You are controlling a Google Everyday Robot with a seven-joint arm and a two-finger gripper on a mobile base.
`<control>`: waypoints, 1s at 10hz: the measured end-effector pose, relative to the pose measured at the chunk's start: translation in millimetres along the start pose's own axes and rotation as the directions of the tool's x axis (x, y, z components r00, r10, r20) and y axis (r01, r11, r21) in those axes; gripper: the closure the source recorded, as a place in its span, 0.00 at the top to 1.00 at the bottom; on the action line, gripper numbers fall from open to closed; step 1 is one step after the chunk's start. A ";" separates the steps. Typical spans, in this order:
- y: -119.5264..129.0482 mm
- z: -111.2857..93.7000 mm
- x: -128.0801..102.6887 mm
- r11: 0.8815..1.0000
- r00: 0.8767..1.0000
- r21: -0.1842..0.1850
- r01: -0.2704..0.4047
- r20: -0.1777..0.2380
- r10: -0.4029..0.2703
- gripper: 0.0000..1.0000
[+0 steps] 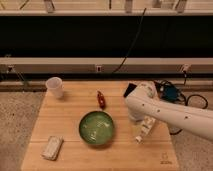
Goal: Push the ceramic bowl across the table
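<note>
The ceramic bowl (pixel 97 128) is round, glossy and green, and sits on the wooden table (pixel 65 112) a little in front of its middle. My white arm comes in from the right, over the table's right side. My gripper (pixel 144 131) hangs down to the right of the bowl, pointing at the tabletop, a short gap away from the bowl's rim. It holds nothing that I can see.
A small white cup (pixel 55 87) stands at the back left corner. A small red object (pixel 101 99) lies just behind the bowl. A pale flat packet (pixel 52 147) lies at the front left. Cables and a blue object (pixel 170 94) lie behind the right edge.
</note>
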 end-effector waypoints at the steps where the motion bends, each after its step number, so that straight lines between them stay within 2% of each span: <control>1: 0.2 0.5 -1.9 1.000 1.000 -0.001 0.002 0.000 -0.002 0.80; 4: 1.0 1.3 -3.6 1.000 1.000 -0.005 0.002 0.002 -0.002 0.77; 10: 2.8 3.7 -9.4 1.000 1.000 -0.012 0.006 0.004 -0.006 0.80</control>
